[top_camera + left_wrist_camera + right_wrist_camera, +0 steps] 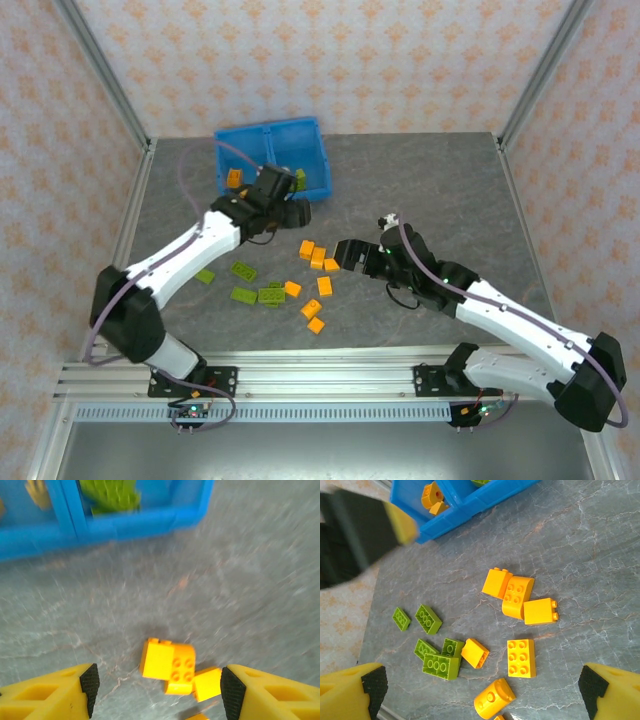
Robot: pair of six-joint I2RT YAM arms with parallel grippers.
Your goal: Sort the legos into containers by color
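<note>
Grey marbled counter (420,180), closed in by pink patterned walls. The left claw (160,689) hangs released and empty, jaws spread wide. Just below and between the jaws lie three orange bricks (167,662), touching each other. Straight ahead of this claw stands the blue bin (145,522), with sorted green bricks (110,495) in the compartment dead ahead and an orange smudge in the one to the left of the divider.

The right claw (482,686) is also released and empty. Ahead of it sits a tight orange cluster (515,597), with more orange bricks nearer its jaws. The loose green bricks (432,652) lie toward the finger at the left of its wrist view.

Sorting looks partly done — many bricks remain on the counter. The left claw seems lined up for an orange pick. The next move calls for lowering, clenching across one brick's flat sides without dragging its neighbour, then carrying it to the orange compartment.

The left wrist view is blurred, so studs and edges are soft. The bin's far side is cut off there, and from above the left arm covers part of its near wall — the count inside cannot be told.
</note>
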